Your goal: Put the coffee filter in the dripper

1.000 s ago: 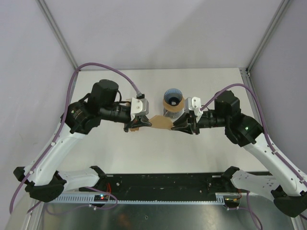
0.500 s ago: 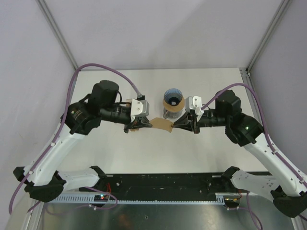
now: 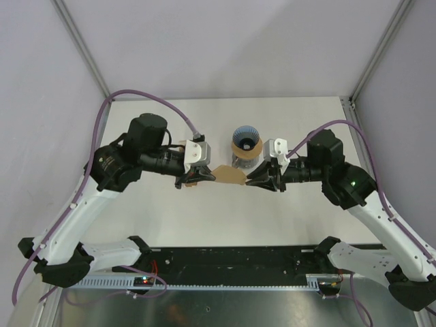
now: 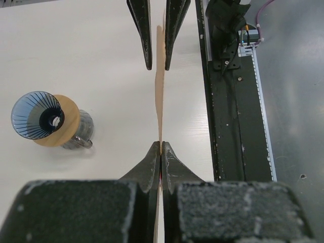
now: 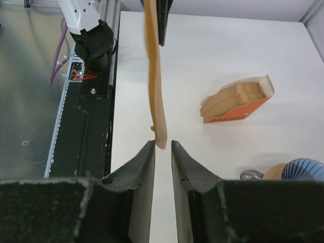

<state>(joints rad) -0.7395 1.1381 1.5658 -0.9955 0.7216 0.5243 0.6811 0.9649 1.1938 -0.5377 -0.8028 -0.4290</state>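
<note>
So the left fingers (image 4: 148, 169) are pinching one edge of the coffee filter (image 4: 160, 91) tight, holding it edge-on in the air over the counter (image 4: 101, 61). The right fingers (image 5: 143, 164) are sitting slightly apart around its other edge, not clamping it. The blue dripper (image 4: 34, 115) is sitting nearby on a glass jug (image 4: 81, 135).

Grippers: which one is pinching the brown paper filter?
The left gripper: shut tight on the coffee filter. The right gripper has its jaws apart around the other edge.
</note>
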